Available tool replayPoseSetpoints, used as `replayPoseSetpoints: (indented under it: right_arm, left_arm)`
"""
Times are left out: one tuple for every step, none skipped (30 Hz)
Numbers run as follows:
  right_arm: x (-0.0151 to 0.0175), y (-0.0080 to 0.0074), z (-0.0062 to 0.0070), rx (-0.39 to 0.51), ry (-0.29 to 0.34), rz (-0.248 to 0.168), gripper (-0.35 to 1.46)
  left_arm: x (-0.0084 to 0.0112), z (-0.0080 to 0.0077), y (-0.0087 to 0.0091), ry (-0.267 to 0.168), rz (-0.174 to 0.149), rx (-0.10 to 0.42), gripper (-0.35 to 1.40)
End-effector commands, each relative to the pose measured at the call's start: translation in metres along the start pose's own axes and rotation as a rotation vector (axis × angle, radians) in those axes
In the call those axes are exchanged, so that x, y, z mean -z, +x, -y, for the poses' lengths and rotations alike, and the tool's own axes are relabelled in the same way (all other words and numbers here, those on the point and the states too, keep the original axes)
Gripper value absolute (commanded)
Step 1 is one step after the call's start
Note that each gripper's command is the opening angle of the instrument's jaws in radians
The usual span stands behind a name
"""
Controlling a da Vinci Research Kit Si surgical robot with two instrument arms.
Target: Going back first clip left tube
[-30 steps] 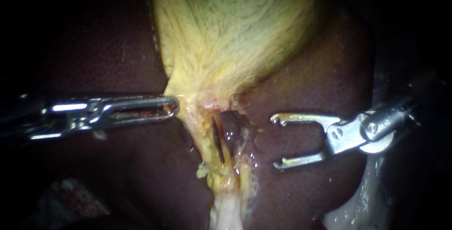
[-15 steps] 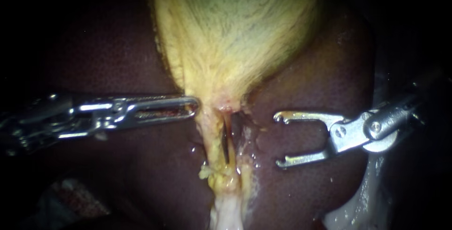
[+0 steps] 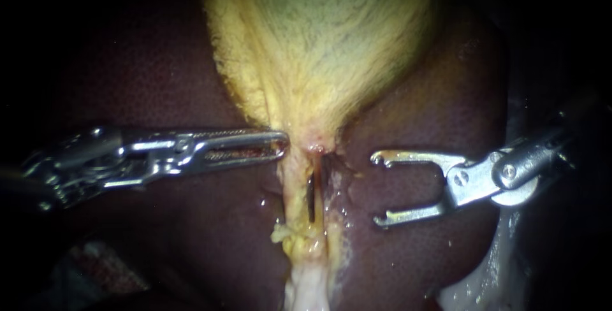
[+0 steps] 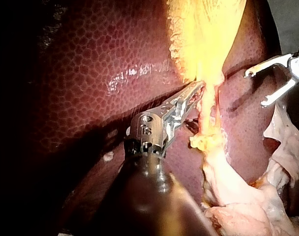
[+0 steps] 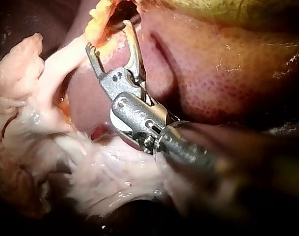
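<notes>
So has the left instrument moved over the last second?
Yes. The left instrument has advanced toward the right instrument, which kept its place against the liver; the gap between them has narrowed.

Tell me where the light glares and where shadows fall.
Endoscope view: light pools on the gallbladder, the edges go black, the left instrument glints. Left wrist view: a wet glare streak on the liver, the instrument's shadow beside the shaft. Right wrist view: the right instrument glints; its shaft fades into dark.
</notes>
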Motion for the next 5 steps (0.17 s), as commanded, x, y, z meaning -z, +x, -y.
replayPoseSetpoints:
  right_arm:
    - [0.0000,0.0000,0.0000,0.000,0.000,0.000,0.60]
    - [0.0000,0.0000,0.0000,0.000,0.000,0.000,0.60]
    - [-0.0001,0.0000,0.0000,0.000,-0.001,0.000,0.60]
    - [-0.0001,0.0000,0.0000,0.000,-0.001,0.000,0.60]
    - [-0.0001,-0.0001,0.0001,0.000,-0.001,0.000,0.60]
  left_arm:
    - [0.0000,-0.0001,0.0000,0.002,0.000,0.000,-0.20]
    - [0.0000,-0.0001,0.0000,0.002,-0.001,0.000,-0.20]
    - [0.0000,-0.0002,0.0000,0.002,-0.001,0.005,-0.20]
    - [0.0000,-0.0002,0.0000,0.002,-0.001,0.005,-0.20]
    - [0.0000,-0.0002,0.0000,0.002,-0.001,0.005,-0.20]
